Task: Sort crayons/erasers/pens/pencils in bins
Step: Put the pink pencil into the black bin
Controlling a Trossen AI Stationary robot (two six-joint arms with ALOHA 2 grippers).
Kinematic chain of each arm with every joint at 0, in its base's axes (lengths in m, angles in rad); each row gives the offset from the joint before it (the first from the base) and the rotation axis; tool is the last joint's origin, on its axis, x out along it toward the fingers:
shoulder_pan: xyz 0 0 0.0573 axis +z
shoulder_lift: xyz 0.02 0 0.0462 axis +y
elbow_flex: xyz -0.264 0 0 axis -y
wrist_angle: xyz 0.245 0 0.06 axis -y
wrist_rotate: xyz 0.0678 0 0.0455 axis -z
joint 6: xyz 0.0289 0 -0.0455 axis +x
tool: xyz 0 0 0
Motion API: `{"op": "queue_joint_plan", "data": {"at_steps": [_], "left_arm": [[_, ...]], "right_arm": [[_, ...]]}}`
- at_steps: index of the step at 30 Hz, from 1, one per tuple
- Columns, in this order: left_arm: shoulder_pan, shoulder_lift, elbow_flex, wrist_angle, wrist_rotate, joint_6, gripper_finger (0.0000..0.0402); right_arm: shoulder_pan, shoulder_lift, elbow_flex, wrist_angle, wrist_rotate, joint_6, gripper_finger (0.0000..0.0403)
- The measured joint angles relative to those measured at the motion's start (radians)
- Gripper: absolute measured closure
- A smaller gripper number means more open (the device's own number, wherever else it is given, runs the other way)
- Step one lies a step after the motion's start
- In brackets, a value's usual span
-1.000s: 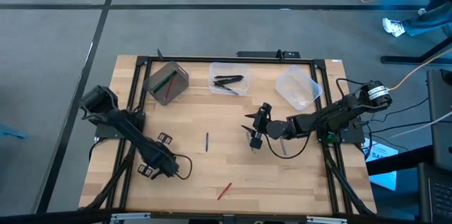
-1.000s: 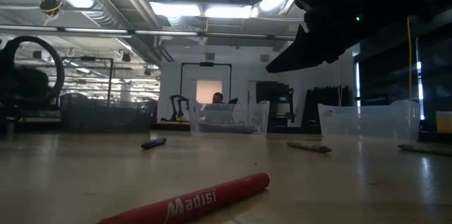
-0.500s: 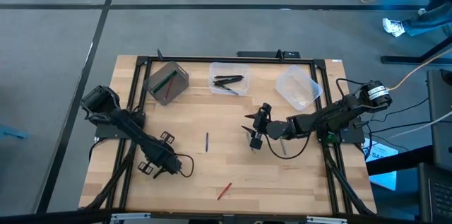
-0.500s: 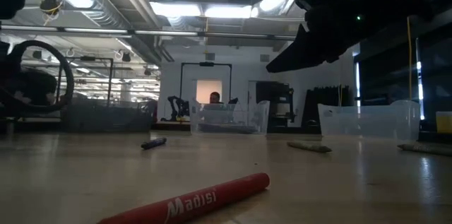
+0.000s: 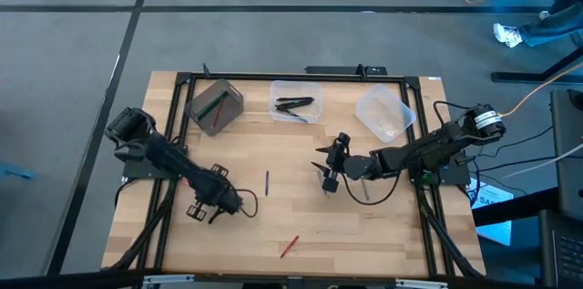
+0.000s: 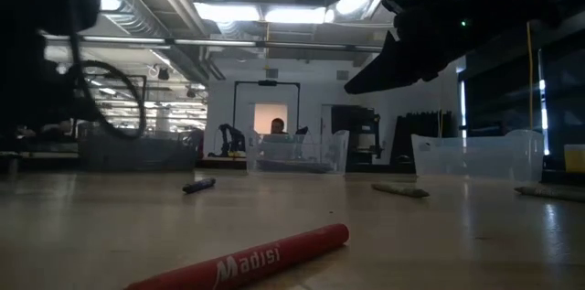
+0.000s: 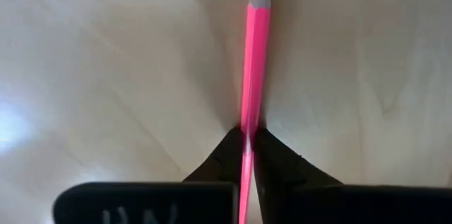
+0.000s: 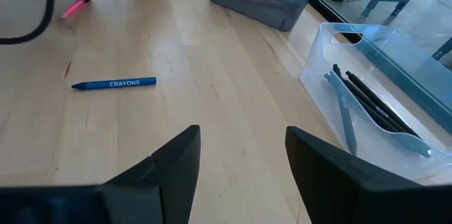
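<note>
1. Pinching the pink pencil (image 7: 254,75) between its fingers, the left gripper (image 5: 221,203) sits low over the near-left part of the table (image 5: 383,234); the step in hand looks like lifting it clear. To do that well, I would raise it straight up before swinging away, since the hold is near the middle and the sharpened front could sag or swivel (the tip points away from the wrist).
2. Nearest the front edge lies a red crayon (image 5: 289,246), slanted, with white lettering along its side in the low view, well apart from both grippers.
3. Mid-table, a short blue crayon (image 8: 114,83) lies alone between the two arms, printed "CRAYONS".
4. The right gripper (image 5: 330,172) hovers right of centre with its fingers half open and nothing between them; a greenish stick (image 6: 399,190) lies on the wood near it.
5. Along the far edge stand the bins: the grey box (image 5: 215,107) at the left, tilted, holding a green and a red stick; the clear squarish tub (image 5: 297,102) in the middle with dark pens and a grey one; the clear rounded tub (image 5: 384,112) at the right, its contents too faint to tell.
6. The pencil is slim, bright and smooth, so a firm squeeze matters during the carry
</note>
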Motion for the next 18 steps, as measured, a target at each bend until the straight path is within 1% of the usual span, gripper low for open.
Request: {"op": "queue_joint_plan", "data": {"at_steps": [3, 5, 8, 9, 11, 13, 18], "left_arm": [[0.035, 0.002, 0.021, 0.006, -0.033, 0.002, 0.0392], [0.061, 0.006, 0.04, 0.014, -0.082, 0.0, 0.0393], [0.099, 0.011, 0.081, 0.06, -0.214, -0.001, 0.0393], [0.111, 0.014, 0.098, 0.059, -0.262, -0.002, 0.0393], [0.139, 0.01, 0.142, 0.014, -0.319, -0.009, 0.0394], [0.174, 0.005, 0.18, -0.032, -0.339, -0.01, 0.0395], [0.285, -0.023, 0.259, -0.07, -0.329, -0.01, 0.0398]], "right_arm": [[0.0, 0.0, 0.0, 0.0, 0.0, 0.0, 0.0189], [0.0, 0.0, 0.0, 0.0, 0.0, 0.0, 0.0189], [0.0, 0.0, 0.0, 0.0, 0.0, 0.0, 0.0189], [0.0, 0.0, 0.0, 0.0, 0.0, 0.0, 0.0189], [0.0, 0.0, 0.0, 0.0, 0.0, -0.002, 0.0189], [0.0, 0.0, 0.0, 0.0, 0.0, -0.003, 0.0189], [0.0, 0.0, 0.0, 0.0, 0.0, -0.007, 0.0189]]}}
